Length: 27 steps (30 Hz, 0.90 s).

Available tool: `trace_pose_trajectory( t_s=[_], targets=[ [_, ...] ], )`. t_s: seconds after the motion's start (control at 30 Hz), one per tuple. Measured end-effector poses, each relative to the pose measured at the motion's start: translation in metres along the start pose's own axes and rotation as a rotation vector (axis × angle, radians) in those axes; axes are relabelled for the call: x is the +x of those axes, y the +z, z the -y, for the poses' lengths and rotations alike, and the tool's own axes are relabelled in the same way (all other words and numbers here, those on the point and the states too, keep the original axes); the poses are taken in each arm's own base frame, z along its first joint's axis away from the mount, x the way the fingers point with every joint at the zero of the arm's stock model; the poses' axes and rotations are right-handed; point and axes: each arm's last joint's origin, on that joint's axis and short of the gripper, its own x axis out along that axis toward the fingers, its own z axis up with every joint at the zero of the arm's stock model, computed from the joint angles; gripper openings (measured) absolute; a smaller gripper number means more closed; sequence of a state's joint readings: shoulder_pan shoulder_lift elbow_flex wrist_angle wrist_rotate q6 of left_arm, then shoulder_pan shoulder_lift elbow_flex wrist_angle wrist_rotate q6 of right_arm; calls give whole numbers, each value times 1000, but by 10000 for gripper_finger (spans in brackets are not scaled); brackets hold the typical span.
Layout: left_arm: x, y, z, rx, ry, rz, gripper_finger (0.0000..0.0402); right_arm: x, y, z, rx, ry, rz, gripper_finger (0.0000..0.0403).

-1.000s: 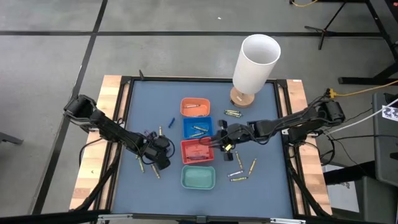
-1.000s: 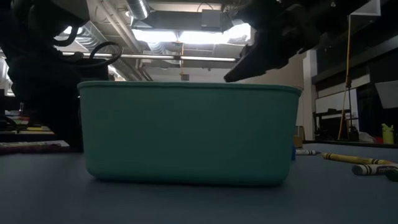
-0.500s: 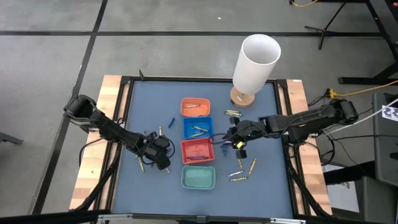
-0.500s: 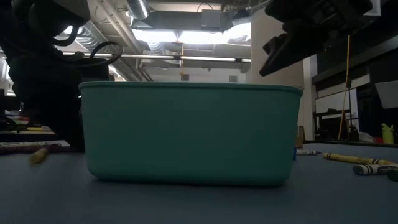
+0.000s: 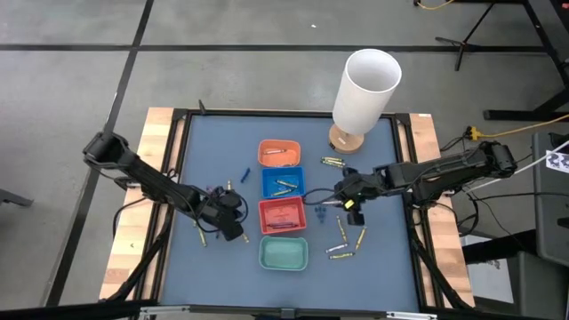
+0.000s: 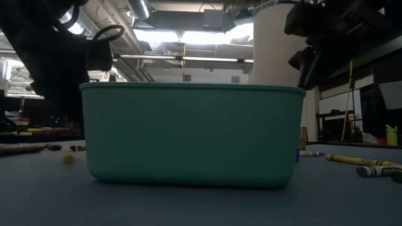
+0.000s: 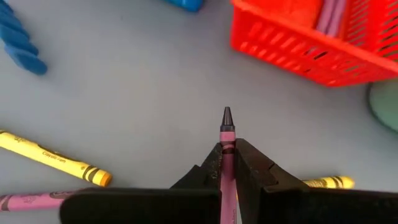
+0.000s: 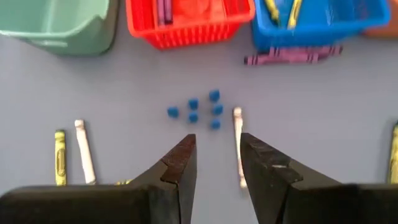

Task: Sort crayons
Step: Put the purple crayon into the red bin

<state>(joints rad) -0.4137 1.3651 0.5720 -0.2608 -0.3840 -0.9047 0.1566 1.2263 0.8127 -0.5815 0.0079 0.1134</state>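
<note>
My left gripper (image 7: pixel 227 154) is left of the red tray (image 5: pixel 282 215) and shut on a purple crayon (image 7: pixel 227 134); it also shows in the high view (image 5: pixel 234 228). My right gripper (image 8: pixel 217 146) is open and empty above the mat, right of the blue tray (image 5: pixel 283 183); it also shows in the high view (image 5: pixel 342 197). Small blue bits (image 8: pixel 202 111) and a pale crayon (image 8: pixel 239 146) lie flat under it. A purple crayon (image 8: pixel 292 56) lies flat beside the blue tray. Yellow (image 7: pixel 56 158) and purple (image 7: pixel 25 200) crayons lie flat near my left gripper. My left gripper pinches the purple crayon's shaft (image 7: pixel 227 163) between its two fingers. The crayon lies along the fingers, and its pointed dark tip (image 7: pixel 227 115) sticks out ahead of them toward the red tray. The fingers slant down, and the tip looks clear of the mat.
An orange tray (image 5: pixel 279 153) and a green tray (image 5: pixel 284 253) end the column of trays. A tall white cylinder (image 5: pixel 364 89) stands at the far right. Several loose crayons (image 5: pixel 342 240) lie right of the green tray, and a blue one (image 5: pixel 244 173) lies left of the trays.
My right gripper has gone from over the red tray's right side toward the table's right edge and is now over the open mat. My left gripper has risen off the mat beside the red tray.
</note>
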Motion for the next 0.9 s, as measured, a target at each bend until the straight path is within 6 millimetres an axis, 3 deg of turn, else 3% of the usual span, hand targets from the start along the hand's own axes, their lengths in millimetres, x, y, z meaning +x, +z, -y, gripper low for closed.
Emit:
trace_pose_trajectory(
  t_s=[0.3,0.57,0.9],
  targets=[
    [-2,10,12,35,-115,101,7,0,-6,1,47,-7,-57,122],
    [-8,27,27,94,-243,293,7,0,-6,1,47,-8,-59,122],
    [-14,49,32,198,-285,499,7,0,-6,1,55,-8,-61,122]
  ],
)
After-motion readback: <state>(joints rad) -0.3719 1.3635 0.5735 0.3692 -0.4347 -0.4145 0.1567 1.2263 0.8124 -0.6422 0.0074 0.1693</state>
